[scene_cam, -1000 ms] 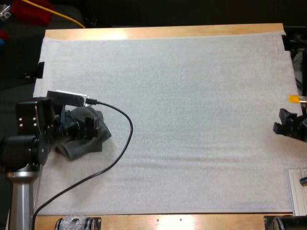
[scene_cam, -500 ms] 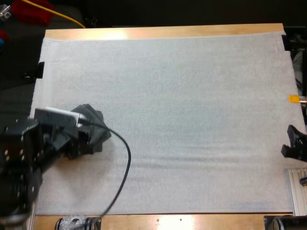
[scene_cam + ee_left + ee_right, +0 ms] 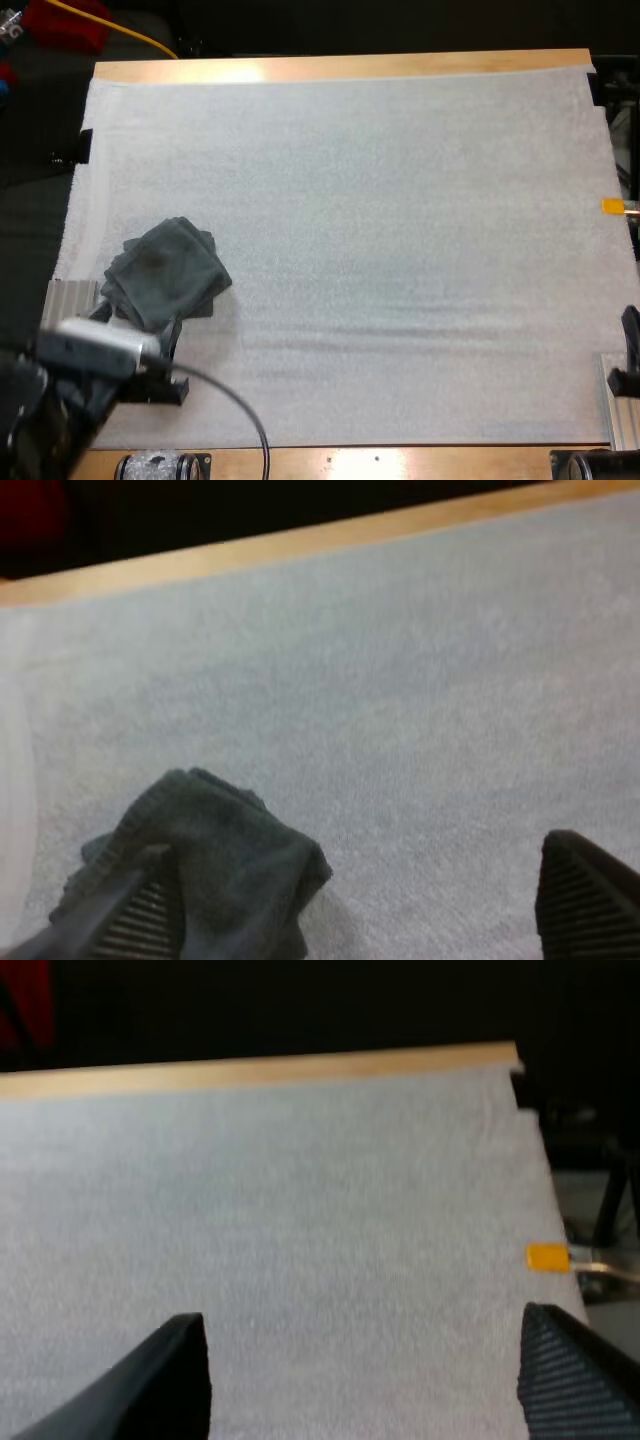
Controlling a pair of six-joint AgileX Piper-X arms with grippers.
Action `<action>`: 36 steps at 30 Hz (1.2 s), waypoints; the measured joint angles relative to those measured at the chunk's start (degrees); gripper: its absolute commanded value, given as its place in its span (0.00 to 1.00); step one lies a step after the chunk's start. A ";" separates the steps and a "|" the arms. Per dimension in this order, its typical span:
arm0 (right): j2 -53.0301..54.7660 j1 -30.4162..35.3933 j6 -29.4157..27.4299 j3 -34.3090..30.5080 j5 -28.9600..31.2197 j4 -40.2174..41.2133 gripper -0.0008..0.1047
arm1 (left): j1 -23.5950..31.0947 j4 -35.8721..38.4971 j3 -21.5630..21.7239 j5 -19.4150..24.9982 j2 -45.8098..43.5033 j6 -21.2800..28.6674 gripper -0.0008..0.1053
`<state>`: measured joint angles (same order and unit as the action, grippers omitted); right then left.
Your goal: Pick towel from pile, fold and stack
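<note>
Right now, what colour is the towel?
The towel is plain dark grey-green with no pattern. It shows best in the high view.

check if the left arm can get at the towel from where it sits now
Probably yes. The towel lies loose on the mat, right in front of the open left gripper, and nothing stands between them.

Robot-manipulation lab, probably: wooden desk covered by a white mat, aluminium rail at its near right edge, yellow cable trailing through dark surroundings beyond.
</note>
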<state>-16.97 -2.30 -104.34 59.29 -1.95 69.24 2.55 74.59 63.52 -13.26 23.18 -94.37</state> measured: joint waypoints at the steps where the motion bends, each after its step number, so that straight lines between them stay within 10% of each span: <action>1: 0.84 0.00 0.19 0.00 0.00 0.00 0.61 | 0.00 0.67 0.00 0.00 -0.98 0.00 0.66; 21: 17.99 0.00 2.72 0.43 0.00 0.56 0.61 | 0.00 8.53 -0.81 -0.42 -23.48 3.42 0.66; 36: 17.97 0.00 2.72 0.75 0.00 6.14 0.61 | 0.10 13.63 -2.37 -1.61 -24.25 4.30 0.66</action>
<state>1.00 -2.30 -101.63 60.04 -1.95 75.38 2.65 88.22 61.15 -14.87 -1.06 -90.07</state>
